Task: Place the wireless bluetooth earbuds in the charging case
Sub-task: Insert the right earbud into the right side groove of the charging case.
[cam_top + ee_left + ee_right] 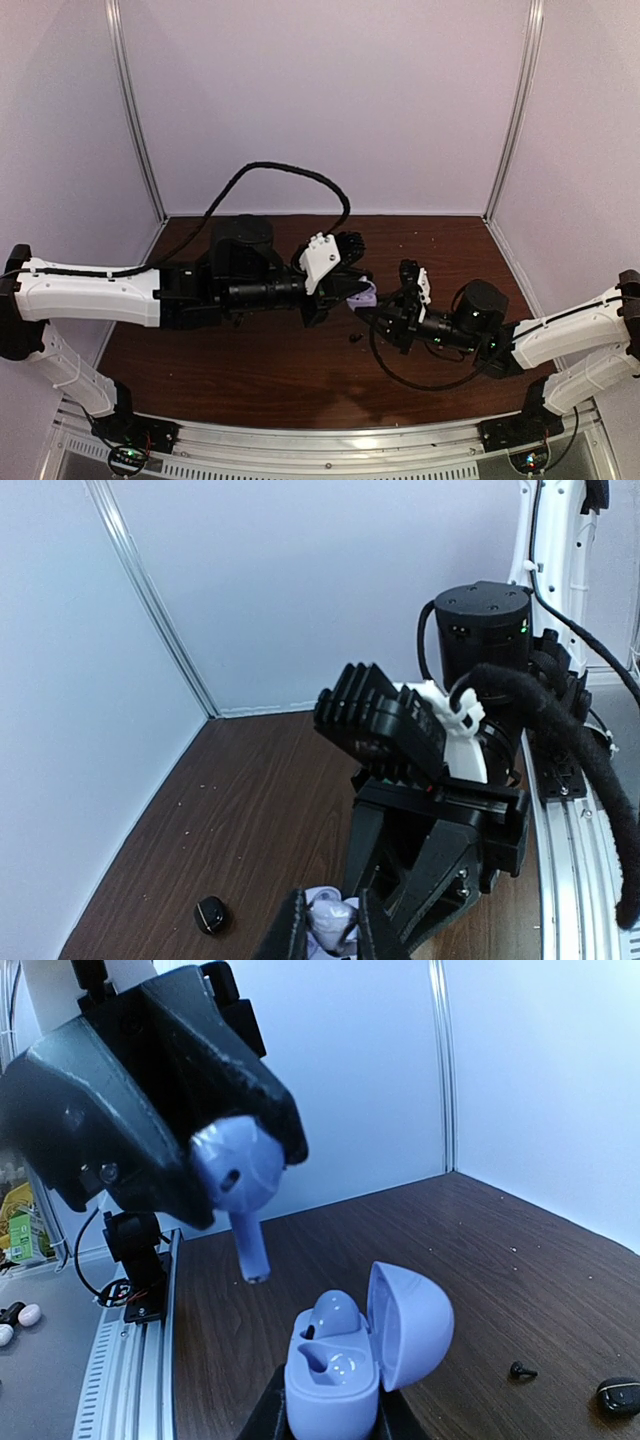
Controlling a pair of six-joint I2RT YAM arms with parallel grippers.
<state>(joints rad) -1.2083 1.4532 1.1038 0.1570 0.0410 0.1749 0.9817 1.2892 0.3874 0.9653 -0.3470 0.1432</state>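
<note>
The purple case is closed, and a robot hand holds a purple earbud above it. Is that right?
Not quite: the purple case is open, its lid tipped back, as the right wrist view shows. The rest is right: the left gripper does hold a purple earbud above it.

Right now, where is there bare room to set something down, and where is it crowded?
Bare wood: the far strip of the table below the back wall, and the near strip between the arm bases. Crowded: the centre, where the left end effector holds an earbud above the open case in the right end effector, a small black piece nearby.
</note>
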